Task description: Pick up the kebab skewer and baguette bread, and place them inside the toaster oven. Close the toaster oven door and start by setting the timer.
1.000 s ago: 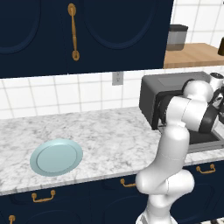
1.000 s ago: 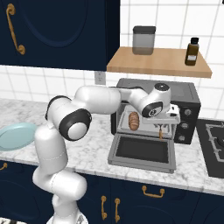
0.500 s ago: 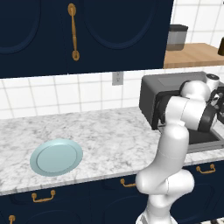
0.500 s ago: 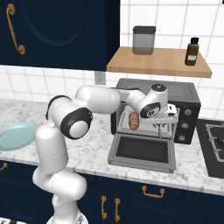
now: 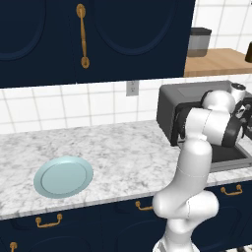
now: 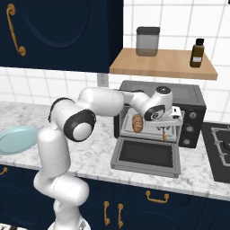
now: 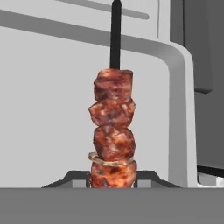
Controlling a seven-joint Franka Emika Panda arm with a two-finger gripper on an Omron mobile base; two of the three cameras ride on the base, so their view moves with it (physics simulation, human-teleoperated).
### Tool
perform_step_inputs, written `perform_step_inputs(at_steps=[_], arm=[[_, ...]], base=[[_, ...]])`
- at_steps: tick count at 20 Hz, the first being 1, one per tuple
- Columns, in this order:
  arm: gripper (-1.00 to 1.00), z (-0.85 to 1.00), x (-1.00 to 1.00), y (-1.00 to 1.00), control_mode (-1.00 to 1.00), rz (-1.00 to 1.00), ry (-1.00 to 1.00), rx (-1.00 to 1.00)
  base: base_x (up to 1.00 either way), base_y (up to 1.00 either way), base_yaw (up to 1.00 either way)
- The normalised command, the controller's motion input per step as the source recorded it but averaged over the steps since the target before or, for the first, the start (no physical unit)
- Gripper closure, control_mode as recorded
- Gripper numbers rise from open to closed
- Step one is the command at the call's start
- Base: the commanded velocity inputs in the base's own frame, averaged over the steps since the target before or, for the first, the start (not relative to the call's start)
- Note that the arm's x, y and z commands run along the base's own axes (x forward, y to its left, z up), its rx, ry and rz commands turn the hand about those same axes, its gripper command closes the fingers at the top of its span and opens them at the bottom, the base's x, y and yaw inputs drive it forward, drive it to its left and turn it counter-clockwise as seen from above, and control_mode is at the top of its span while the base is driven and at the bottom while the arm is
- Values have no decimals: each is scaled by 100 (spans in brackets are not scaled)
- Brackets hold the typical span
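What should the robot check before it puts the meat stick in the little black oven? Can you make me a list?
1. Stick held: ok. The tool is shut on the kebab skewer of reddish-brown meat chunks.
2. Door open: ok. The glass-paned flap door of the dark box-shaped toaster oven lies folded down flat.
3. Bread inside: ok. The short golden-brown baguette loaf already sits in the oven opening.
4. Stick at the opening: ok. It hangs just inside it, above the tray.
5. Room beside the bread: cannot tell. The arm hides most of the oven's inside.
6. Pale blue round plate: ok, nothing left on it.
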Motion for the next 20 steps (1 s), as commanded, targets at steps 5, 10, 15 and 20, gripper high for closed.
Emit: perform_step_inputs(at_steps=[5,10,15,20], arm=[[-100,-28,0,0,-100,2,0,0],[-100,-22,0,0,-100,3,0,0],[-100,-5,4,0,-100,4,0,0],[-100,7,-8,7,-100,3,0,0]], base=[[0,0,0],[0,0,0],[0,0,0],[0,0,0]])
